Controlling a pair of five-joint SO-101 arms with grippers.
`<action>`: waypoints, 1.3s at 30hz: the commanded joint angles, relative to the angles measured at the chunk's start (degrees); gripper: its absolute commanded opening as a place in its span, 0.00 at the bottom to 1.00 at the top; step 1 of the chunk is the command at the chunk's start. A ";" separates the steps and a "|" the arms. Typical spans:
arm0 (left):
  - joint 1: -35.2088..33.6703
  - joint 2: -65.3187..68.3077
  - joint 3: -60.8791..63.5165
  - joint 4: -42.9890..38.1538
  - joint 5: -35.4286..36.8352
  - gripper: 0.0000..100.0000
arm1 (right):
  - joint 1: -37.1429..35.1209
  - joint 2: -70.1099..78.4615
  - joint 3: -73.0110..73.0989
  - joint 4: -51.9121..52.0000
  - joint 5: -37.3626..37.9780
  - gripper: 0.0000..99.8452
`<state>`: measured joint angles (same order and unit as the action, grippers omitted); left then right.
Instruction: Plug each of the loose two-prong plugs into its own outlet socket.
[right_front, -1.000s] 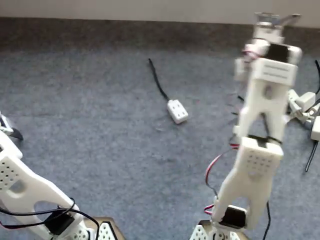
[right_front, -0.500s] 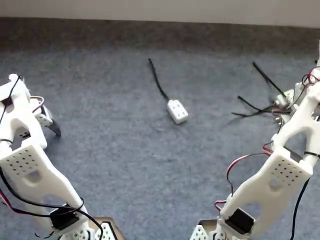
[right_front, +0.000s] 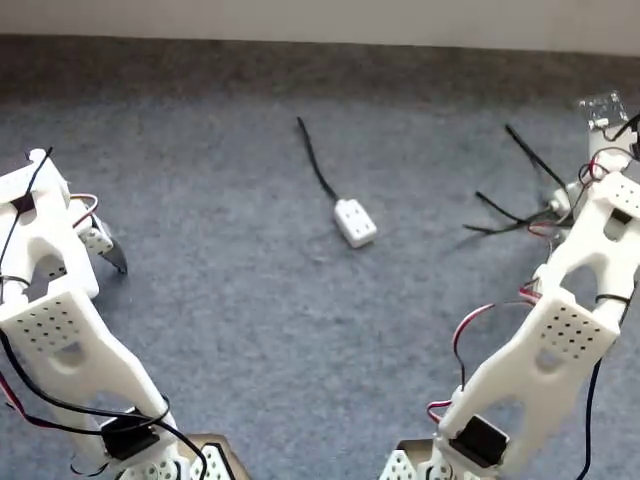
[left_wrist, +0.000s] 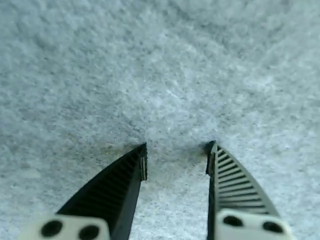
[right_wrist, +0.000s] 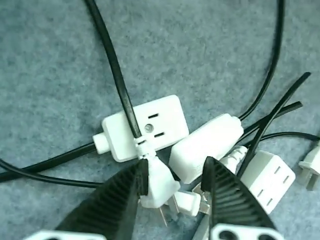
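A white outlet socket (right_front: 355, 222) on a black cord (right_front: 315, 165) lies alone mid-carpet. At the far right, my right gripper (right_wrist: 175, 175) stands open over a tangle of white sockets and plugs on black cords (right_front: 515, 215). A white two-prong plug (right_wrist: 161, 189) lies between its fingers, prongs showing. Beside it are a white socket block (right_wrist: 145, 127), a second white block (right_wrist: 206, 147) and another socket (right_wrist: 267, 180). One more plug (right_wrist: 310, 167) shows at the edge. My left gripper (left_wrist: 177, 150) is open over bare carpet at the far left (right_front: 108, 254), with nothing in it.
The floor is grey-blue carpet (right_front: 240, 300) with a darker strip along the back wall. The two white arms (right_front: 60, 340) (right_front: 560, 340) rise from the near edge on either side. Black cords loop around the pile under my right gripper.
The right arm has swung from centre-right out to the far right, down over the tangle of plugs. The left arm has swung inward at the left. The central socket stayed put.
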<state>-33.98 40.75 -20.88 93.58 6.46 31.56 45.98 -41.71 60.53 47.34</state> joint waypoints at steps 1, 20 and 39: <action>2.33 -0.22 0.04 0.70 0.44 0.22 | -0.92 0.13 -0.40 -1.10 1.14 0.18; 3.38 -0.22 0.22 0.70 0.53 0.22 | -3.21 7.08 -4.88 13.14 9.41 0.06; 2.68 -0.22 0.22 0.70 0.18 0.22 | -18.59 6.90 -55.08 40.40 -7.91 0.01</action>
<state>-33.01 40.66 -20.79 93.58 6.81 17.58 53.71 -91.21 98.68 44.26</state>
